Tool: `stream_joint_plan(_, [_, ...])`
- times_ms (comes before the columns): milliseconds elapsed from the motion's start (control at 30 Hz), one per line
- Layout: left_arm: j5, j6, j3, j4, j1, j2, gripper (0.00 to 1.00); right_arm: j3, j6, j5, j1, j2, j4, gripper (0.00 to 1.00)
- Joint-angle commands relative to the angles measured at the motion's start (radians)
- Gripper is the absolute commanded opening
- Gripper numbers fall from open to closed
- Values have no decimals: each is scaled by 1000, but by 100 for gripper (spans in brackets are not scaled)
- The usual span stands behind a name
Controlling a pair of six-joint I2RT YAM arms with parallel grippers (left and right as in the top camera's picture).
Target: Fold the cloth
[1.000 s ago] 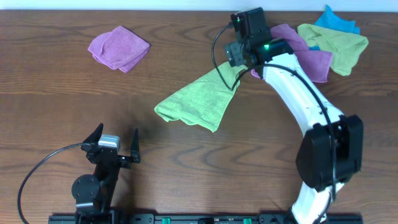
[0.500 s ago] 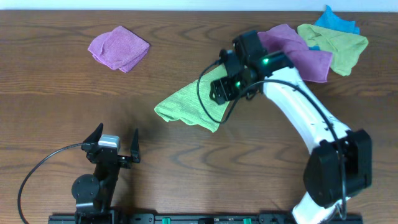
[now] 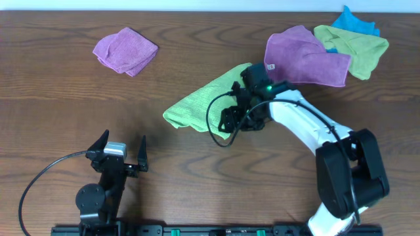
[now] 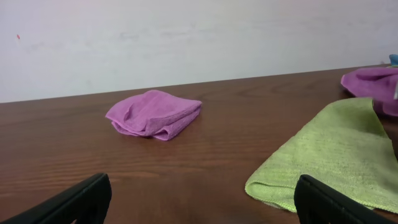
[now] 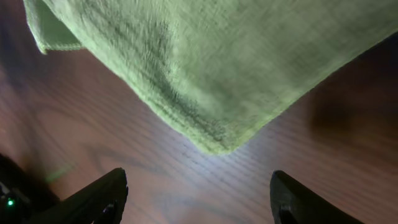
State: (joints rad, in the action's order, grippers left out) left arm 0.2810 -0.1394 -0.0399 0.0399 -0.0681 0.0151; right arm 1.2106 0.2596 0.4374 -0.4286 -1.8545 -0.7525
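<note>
The lime-green cloth [image 3: 197, 105] lies loosely spread and partly doubled over in the middle of the table. Its tag does not show. My right gripper [image 3: 228, 122] is open and empty, low over the cloth's near right corner. In the right wrist view the cloth [image 5: 205, 62] fills the top, its corner pointing at the gap between my open fingers [image 5: 199, 205]. My left gripper [image 3: 123, 151] is open and empty near the front left. Its wrist view shows the cloth's folded edge [image 4: 329, 155] ahead to the right of the open fingers [image 4: 199, 208].
A folded purple cloth [image 3: 125, 50] lies at the back left and also shows in the left wrist view [image 4: 155, 113]. At the back right lies a pile with a purple cloth [image 3: 305, 59], a paler green cloth [image 3: 357, 46] and a blue cloth [image 3: 354, 23].
My right arm has swung from the cloth's far right corner toward me to its near right corner. The cloth's far corner now lies uncovered on the table. The left arm has not moved.
</note>
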Motion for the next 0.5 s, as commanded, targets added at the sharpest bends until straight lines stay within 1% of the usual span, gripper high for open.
stream_joint_plan(0, [0,-17,34,12,3,-7,95,-23,41,24,-27,-3,25,74])
stream_joint_plan(467, [0,-17,34,12,3,-7,95,-31,43,-11,-64,-80,105,73])
